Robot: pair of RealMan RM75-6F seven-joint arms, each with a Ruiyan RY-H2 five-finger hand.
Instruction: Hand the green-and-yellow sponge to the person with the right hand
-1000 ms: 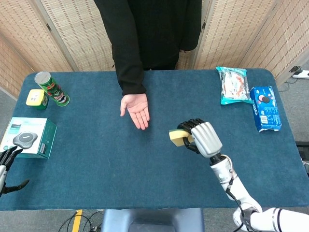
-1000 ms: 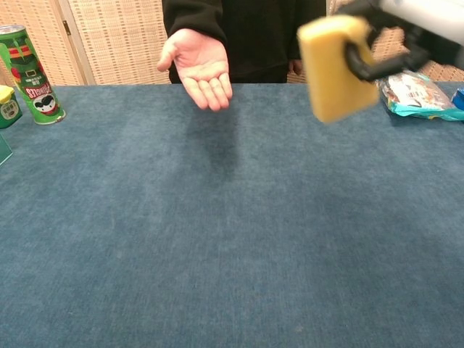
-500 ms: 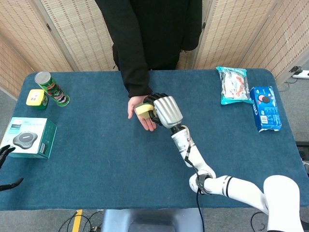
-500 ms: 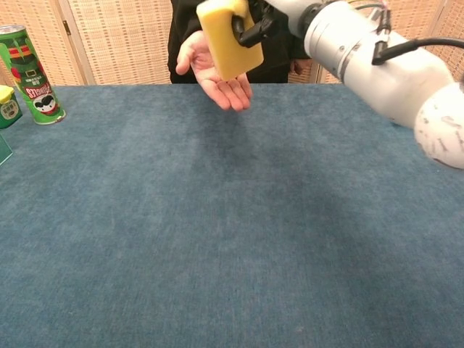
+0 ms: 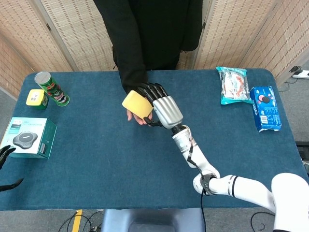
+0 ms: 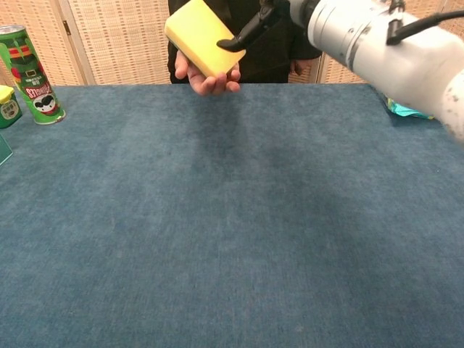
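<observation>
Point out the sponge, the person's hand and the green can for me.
sponge (image 5: 136, 103), head view, middle of its yellow face.
person's hand (image 6: 206, 82), chest view, fingertips under the sponge.
green can (image 5: 53, 89), head view, its side.

We saw a bench (image 5: 96, 164) covered in dark blue cloth, its far corners rounded. Behind it stood woven cane screen panels (image 5: 241, 29) in pale wooden frames. Grey floor (image 5: 299, 104) showed at both sides under even light.
</observation>
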